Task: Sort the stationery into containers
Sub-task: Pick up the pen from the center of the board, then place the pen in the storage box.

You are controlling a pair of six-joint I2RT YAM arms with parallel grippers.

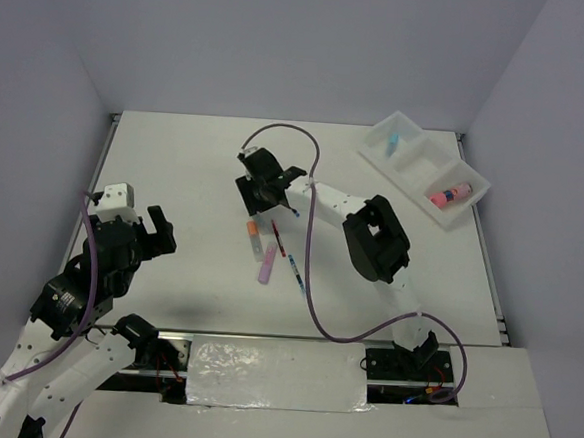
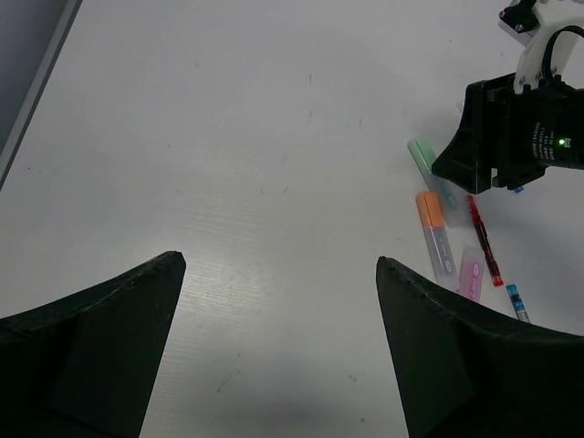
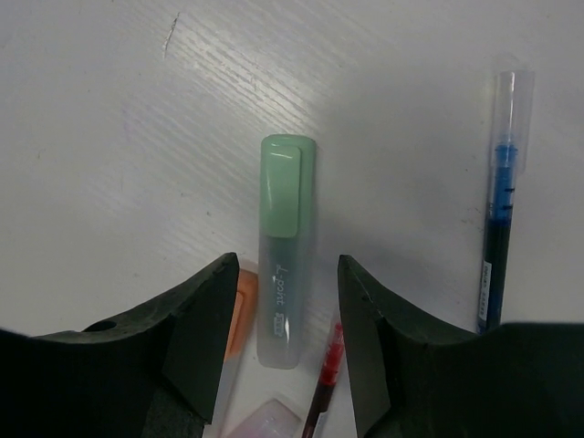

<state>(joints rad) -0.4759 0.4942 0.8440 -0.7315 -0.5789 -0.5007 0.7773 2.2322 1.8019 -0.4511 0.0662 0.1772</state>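
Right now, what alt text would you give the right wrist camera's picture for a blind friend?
The right gripper stands open astride a green highlighter lying on a white table, with a gap showing on each side. An orange highlighter, a red pen and a blue pen lie close by.
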